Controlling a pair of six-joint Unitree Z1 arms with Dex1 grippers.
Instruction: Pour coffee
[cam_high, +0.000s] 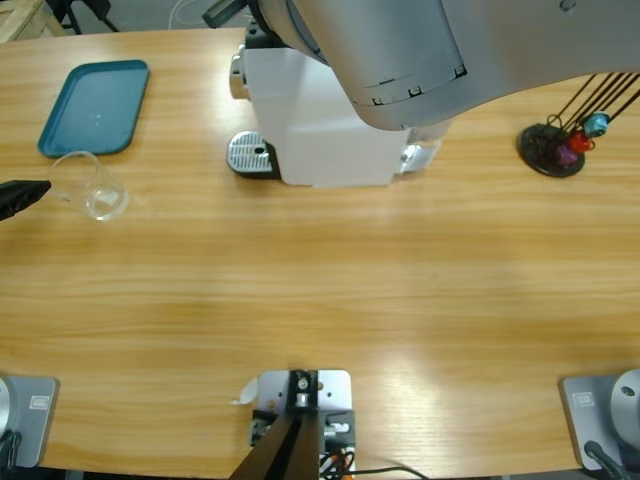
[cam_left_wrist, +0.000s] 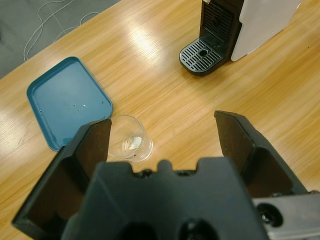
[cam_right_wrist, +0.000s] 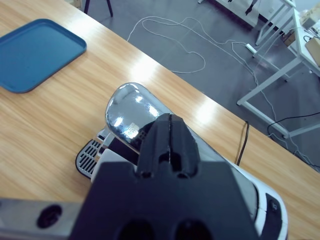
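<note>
Coffee's clear round glass cup (cam_left_wrist: 131, 143) sits at the teal plastic tray's (cam_left_wrist: 65, 100) five o'clock corner. My left gripper (cam_left_wrist: 165, 137) is spread wide; I'd centre on it before closing. Right gripper (cam_right_wrist: 170, 131) is pinched closed above the white coffee machine (cam_right_wrist: 210, 165).

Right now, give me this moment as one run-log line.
left gripper: open, beside glass | right gripper: shut, above coffee machine | glass: empty, on table, beside tray | drip grate: no cup
</note>
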